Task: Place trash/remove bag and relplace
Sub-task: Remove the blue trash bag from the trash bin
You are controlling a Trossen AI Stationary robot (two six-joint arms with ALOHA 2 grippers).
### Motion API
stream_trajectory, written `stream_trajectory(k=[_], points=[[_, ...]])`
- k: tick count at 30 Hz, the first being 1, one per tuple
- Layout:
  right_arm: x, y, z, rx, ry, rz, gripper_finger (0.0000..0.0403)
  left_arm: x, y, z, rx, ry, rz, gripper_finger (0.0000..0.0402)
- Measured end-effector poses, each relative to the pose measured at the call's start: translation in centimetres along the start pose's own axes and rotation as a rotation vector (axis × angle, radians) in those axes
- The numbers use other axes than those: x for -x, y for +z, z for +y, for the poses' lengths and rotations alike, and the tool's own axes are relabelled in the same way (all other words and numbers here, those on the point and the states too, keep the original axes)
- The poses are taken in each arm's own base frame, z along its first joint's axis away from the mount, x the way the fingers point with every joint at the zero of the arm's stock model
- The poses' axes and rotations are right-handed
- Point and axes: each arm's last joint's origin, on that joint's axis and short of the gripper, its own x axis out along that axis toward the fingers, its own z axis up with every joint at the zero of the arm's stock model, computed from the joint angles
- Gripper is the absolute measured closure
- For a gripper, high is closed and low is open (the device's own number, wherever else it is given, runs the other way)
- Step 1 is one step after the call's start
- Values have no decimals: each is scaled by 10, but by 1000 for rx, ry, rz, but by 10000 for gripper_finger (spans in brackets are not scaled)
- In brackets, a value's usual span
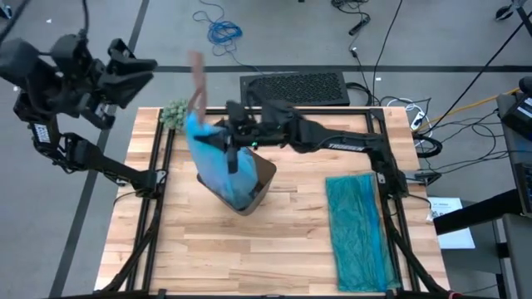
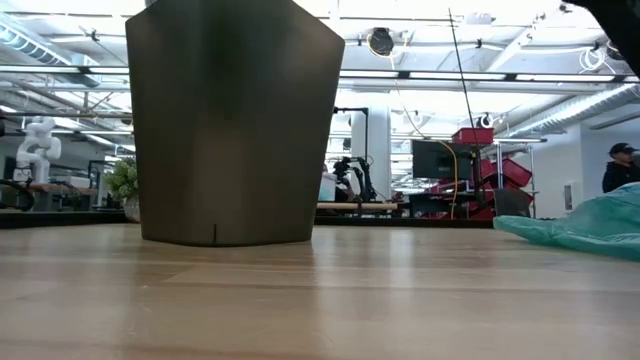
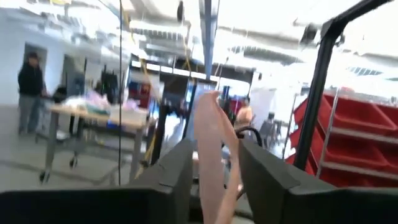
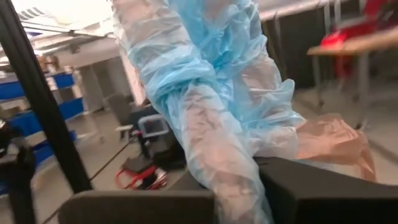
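The light blue bag (image 1: 209, 158) rises bunched out of the dark bin (image 1: 259, 184), with its lower end still inside. A pinkish strip (image 1: 197, 76) stands up from the bag's top. My right gripper (image 1: 231, 152) reaches in from the table's right and is shut on the bag. My left gripper (image 1: 152, 68) is open, raised high past the table's far-left corner. The strip (image 3: 212, 143) shows in the gap between its fingers, but in the high view it stands apart from them. No trash scraps show. In the low view the bin (image 2: 235, 130) stands on its base. My right gripper pinches the bag's gathered upper part (image 4: 227, 165) between its two fingers, several layers bunched into a rope. The fingers come roughly level from the table's right and lie across the bunch. The bag spreads loose and crumpled above the fingers; below them it goes down into the bin.
A darker teal bag (image 1: 359, 231) lies flat near the table's right edge, also seen low in the low view as the teal bag (image 2: 590, 225). A green fuzzy plant (image 1: 174, 114) sits at the far-left corner. A keyboard (image 1: 295, 88) lies beyond the far edge. People stand in the room behind.
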Motion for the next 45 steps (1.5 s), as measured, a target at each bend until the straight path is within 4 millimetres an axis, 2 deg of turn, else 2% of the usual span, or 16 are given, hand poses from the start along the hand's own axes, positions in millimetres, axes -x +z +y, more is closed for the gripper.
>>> stream_trajectory(k=[5,11,19,24,27,31,35,39,42,45], points=[[22,37,4,93,-25,-128,403,0,7,-1,-19,8,-73,234],[51,76,-7,220,-153,-220,403,3,11,-1,-69,15,-110,228],[110,131,-34,367,-357,-266,403,3,11,0,-164,62,-115,228],[151,151,-44,418,-552,-184,403,3,12,4,-212,202,-124,228],[171,153,-46,414,-661,-84,403,3,11,6,-237,282,-111,228],[196,147,-49,350,-833,82,403,3,11,7,-237,309,-105,228],[219,128,-53,219,-1007,290,403,3,10,8,-258,324,-100,228],[237,109,-61,169,-1165,513,403,3,11,8,-254,332,-100,228],[245,106,-70,188,-1216,578,403,1,9,9,-258,353,-92,228],[257,112,-82,216,-1253,565,403,-4,7,10,-254,407,-83,228]])
